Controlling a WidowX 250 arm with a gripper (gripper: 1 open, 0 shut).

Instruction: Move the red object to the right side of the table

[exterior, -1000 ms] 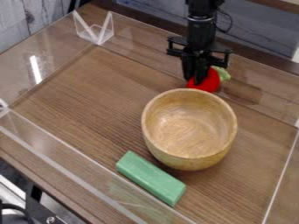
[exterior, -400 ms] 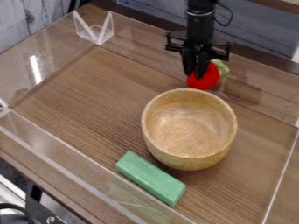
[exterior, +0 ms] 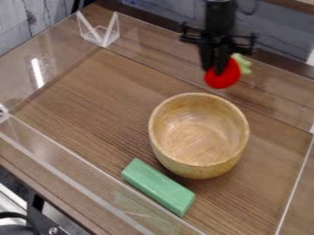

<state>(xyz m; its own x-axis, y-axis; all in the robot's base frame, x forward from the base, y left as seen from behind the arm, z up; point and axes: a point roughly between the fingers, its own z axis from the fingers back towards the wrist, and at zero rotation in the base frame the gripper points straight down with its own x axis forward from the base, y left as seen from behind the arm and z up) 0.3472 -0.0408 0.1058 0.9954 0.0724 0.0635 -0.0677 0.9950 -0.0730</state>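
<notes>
Green block (exterior: 159, 185): we see it flat on the table (exterior: 86, 110), at 7 o'clock of the bowl.
Bowl (exterior: 199, 134): unmoved, mid-table.
Claw (exterior: 219, 62): we read it clamped on the red ball.
Red ball (exterior: 222, 75): now lifted clear, at 1 o'clock of the bowl.
Change: a second ago it sat on the wood; carrying rightward can begin.

red object (exterior: 222, 76): 1 | wooden bowl (exterior: 199, 134): 1 | green block (exterior: 159, 186): 1

No lettering, labels, brand marks or numbers can be read anywhere in this view; nothing on the wood-grain surface (exterior: 86, 101) carries legible writing.
</notes>
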